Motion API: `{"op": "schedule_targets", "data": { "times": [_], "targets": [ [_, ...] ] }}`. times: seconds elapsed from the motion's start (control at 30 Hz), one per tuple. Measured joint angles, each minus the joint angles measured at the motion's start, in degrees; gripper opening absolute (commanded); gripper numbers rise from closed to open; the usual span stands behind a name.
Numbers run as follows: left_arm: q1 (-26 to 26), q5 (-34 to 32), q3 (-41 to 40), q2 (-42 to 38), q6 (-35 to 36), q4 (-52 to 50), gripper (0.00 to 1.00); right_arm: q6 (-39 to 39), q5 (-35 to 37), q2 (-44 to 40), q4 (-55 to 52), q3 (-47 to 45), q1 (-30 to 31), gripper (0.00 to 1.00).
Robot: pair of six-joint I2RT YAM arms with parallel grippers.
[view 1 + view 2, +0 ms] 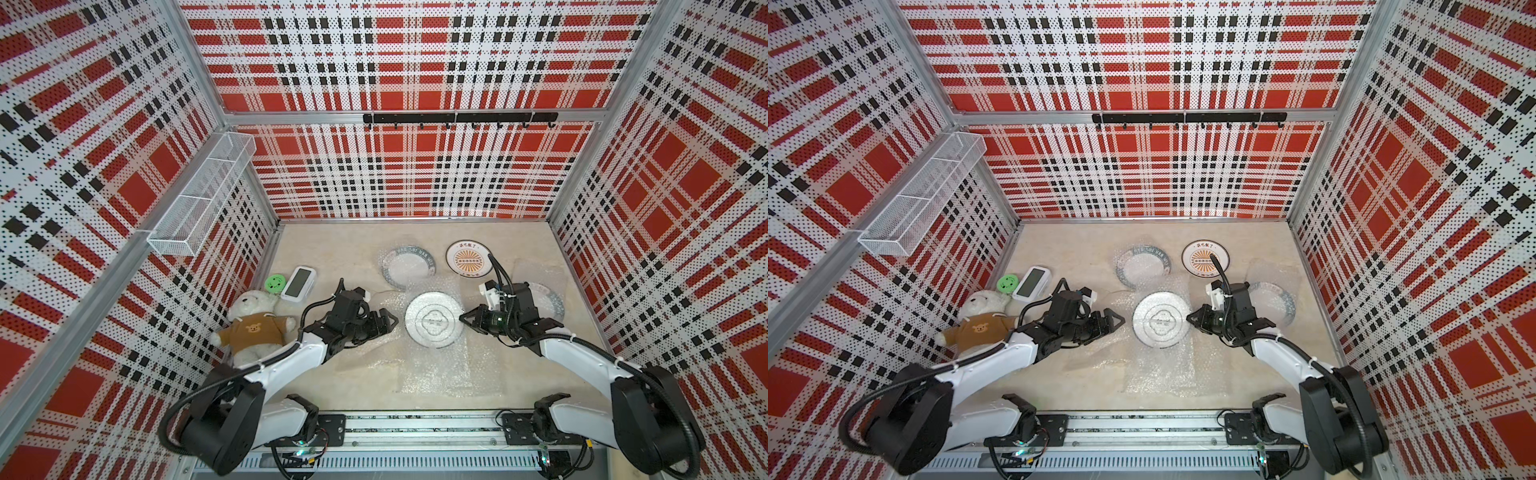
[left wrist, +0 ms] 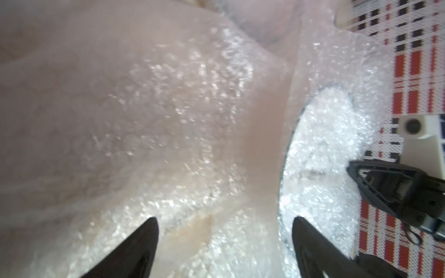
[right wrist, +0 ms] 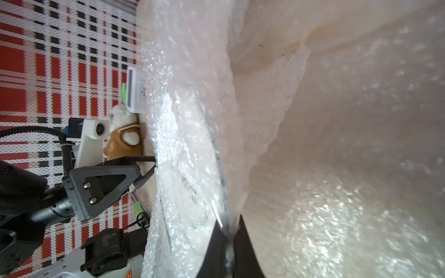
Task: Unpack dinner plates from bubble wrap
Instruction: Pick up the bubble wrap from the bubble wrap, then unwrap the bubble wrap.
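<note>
A dinner plate (image 1: 434,319) (image 1: 1160,319) is held up mid-table, covered in bubble wrap (image 1: 436,286). My right gripper (image 1: 462,318) (image 1: 1188,319) (image 3: 230,228) is at the plate's right edge, shut on the rim through that wrap. My left gripper (image 1: 390,322) (image 1: 1119,320) (image 2: 225,221) stands open just left of the plate (image 2: 320,156), over loose wrap (image 2: 168,120), holding nothing. One bare plate (image 1: 469,258) with an orange centre sits at the back. A covered plate (image 1: 408,266) lies to its left. Another covered plate (image 1: 546,301) lies behind my right arm.
Flat sheets of bubble wrap (image 1: 440,374) cover the front of the table. A teddy bear (image 1: 253,324), a white clock (image 1: 298,282) and a small green disc (image 1: 275,283) sit at the left wall. A wire basket (image 1: 199,199) and a hook rail (image 1: 457,118) hang on the walls.
</note>
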Motion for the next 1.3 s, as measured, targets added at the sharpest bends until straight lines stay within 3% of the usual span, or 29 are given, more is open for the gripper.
{"op": "schedule_targets", "data": {
  "times": [0.17, 0.37, 0.77, 1.3],
  "targets": [
    [0.3, 2.8, 8.9, -9.7, 2.2, -4.5, 0.99, 1.2, -1.7, -4.0, -1.5, 3.9, -0.2, 0.0],
    [2.4, 10.3, 10.5, -7.3, 2.1, -3.9, 1.0, 2.4, -3.9, -5.2, -1.9, 5.7, -0.2, 0.0],
    [2.4, 18.8, 10.2, 3.4, 1.5, -2.0, 0.53, 4.2, -5.7, -6.6, -2.8, 5.6, -0.2, 0.0],
    [2.3, 21.7, 10.2, 8.1, -3.7, 7.8, 0.15, 4.6, -6.1, -5.2, -1.5, 4.5, -0.4, 0.0]
  ]
}}
